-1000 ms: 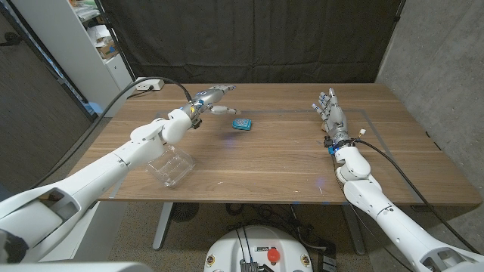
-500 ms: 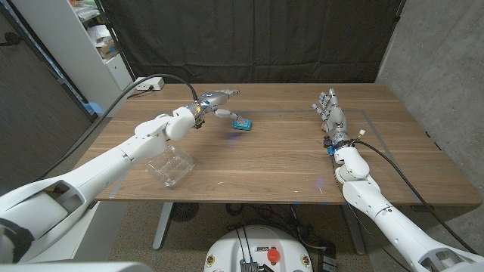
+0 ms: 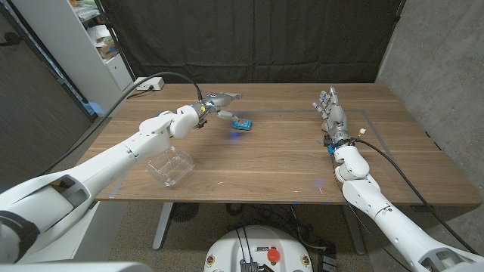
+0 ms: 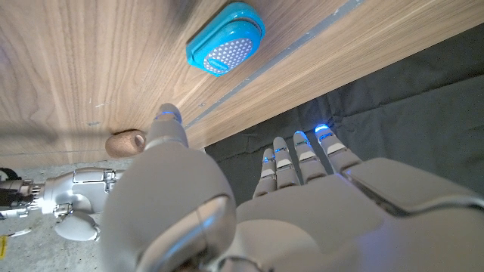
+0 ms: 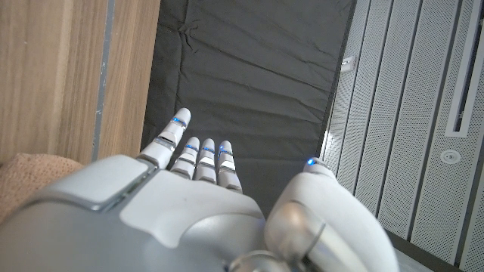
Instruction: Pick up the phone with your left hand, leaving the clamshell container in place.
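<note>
the left hand (image 3: 220,100) is stretched out over the far part of the wooden table (image 3: 287,162), its fingers apart and extended, holding nothing. the phone (image 3: 241,124), a small blue thing with a pale speckled middle, lies on the table just beside that hand, a little toward the robot and to the hand's right; one finger reaches down near it, but from the head view i cannot tell whether it touches. in the left wrist view the left hand (image 4: 302,196) shows its palm side with fingertips (image 4: 321,136) lit blue and pointing past the table's far edge toward the dark curtain, and the phone (image 4: 224,39) sits apart from them on the wood, beside a pale line marked on the table. the clamshell container (image 3: 171,165), clear plastic, rests on the near part of the table, well behind the left hand and under that arm's forearm. the right hand (image 3: 331,111) is well apart from the phone on the table's other side, fingers straight, close together and pointing away from the robot, gripping nothing; whether it rests on the wood i cannot tell. the right wrist view shows the right hand (image 5: 197,196) from the palm side, fingers extended side by side toward the dark curtain.
</note>
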You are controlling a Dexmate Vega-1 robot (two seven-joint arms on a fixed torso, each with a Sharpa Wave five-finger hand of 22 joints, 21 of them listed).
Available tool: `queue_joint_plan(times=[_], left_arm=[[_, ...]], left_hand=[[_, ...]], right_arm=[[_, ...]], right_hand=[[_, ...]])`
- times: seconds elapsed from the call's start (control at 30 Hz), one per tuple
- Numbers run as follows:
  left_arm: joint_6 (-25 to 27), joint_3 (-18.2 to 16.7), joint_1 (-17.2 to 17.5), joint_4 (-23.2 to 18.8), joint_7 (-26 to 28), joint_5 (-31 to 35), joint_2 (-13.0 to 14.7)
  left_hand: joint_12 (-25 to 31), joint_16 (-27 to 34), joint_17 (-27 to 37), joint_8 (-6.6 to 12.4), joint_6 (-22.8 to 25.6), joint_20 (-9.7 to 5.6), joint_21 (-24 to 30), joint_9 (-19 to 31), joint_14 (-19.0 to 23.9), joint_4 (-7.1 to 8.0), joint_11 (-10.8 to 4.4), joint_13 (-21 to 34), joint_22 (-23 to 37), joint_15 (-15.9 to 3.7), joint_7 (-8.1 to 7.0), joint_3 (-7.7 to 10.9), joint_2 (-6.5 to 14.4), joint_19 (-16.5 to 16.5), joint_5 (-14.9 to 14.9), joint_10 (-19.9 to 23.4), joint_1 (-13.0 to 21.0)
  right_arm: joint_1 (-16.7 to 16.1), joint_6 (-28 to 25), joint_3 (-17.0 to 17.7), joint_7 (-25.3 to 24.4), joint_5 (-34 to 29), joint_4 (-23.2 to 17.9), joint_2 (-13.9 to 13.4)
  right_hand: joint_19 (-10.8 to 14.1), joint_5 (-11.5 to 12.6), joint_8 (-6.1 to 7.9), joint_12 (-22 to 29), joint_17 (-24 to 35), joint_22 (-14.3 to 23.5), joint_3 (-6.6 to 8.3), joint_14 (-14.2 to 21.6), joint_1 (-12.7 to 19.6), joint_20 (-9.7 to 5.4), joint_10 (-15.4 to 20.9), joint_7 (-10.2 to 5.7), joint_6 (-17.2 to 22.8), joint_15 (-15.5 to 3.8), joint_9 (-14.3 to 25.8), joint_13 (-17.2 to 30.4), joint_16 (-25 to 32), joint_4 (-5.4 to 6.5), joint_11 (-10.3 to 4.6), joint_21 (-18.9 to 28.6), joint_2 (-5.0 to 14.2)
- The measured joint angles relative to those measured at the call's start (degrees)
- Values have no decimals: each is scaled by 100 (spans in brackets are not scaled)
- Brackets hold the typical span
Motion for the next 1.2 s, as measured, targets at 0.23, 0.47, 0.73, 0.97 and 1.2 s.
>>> queue_joint_plan(times=[0.23, 0.47, 0.73, 0.97, 1.2], left_arm=[[41, 134, -139, 53, -90, 185, -55], [109, 244, -246, 105, -227, 339, -92], [162, 392, -380, 234, -335, 501, -155], [163, 495, -453, 314, -362, 620, -197], [160, 573, -506, 377, -389, 726, -231]], left_hand=[[0, 0, 0, 0, 31, 68, -22, 0, 65, 0, -10, 26, 0, 3, 31, 0, 44, 68, 25, 10, 127], [0, 0, 29, 0, 31, 72, -44, 0, 65, 0, -10, 48, 0, 3, 31, 0, 65, 72, 58, 10, 192], [0, 0, 29, 0, 16, 74, -108, -1, 65, -18, -10, 53, 0, 3, 16, -18, 87, 70, 74, 9, 261], [0, -27, 29, -29, 8, 104, -108, -1, 65, -1, -10, 53, 0, 3, 8, -49, 57, 40, 74, 9, 290], [0, -28, 28, -28, 8, 103, -149, -1, 65, 16, -12, 79, 0, 3, 9, -65, 87, 40, 74, 11, 320]], right_arm=[[-1, 4, 14, -12, 0, -3, 15], [20, 27, 25, -14, 18, -1, 35], [84, 36, 27, -2, 40, 71, 72], [134, 59, 21, 13, 45, 124, 107], [154, 77, 17, 14, 44, 144, 131]], right_hand=[[0, 0, 0, 0, 0, 0, 0, 0, 0, 0, 0, 0, 0, 0, 1, 0, 0, 0, 0, -11, 0], [0, 0, 0, 0, 1, 0, -24, 0, 0, 0, 0, 0, 0, 0, 1, -1, 0, -24, 0, -20, 0], [3, 0, 0, 0, 1, 0, -24, -1, 0, 3, 0, 0, 0, 0, 1, -1, 0, -24, 0, -41, 0], [73, 0, 0, -33, 2, 0, -23, 31, 0, 9, 22, 0, 0, 32, 1, -1, 0, -24, 22, -63, 0], [73, 0, 0, -33, 2, 0, -23, 31, 0, 10, 54, 0, 0, 32, 2, -1, 0, -23, -10, -63, 0]])
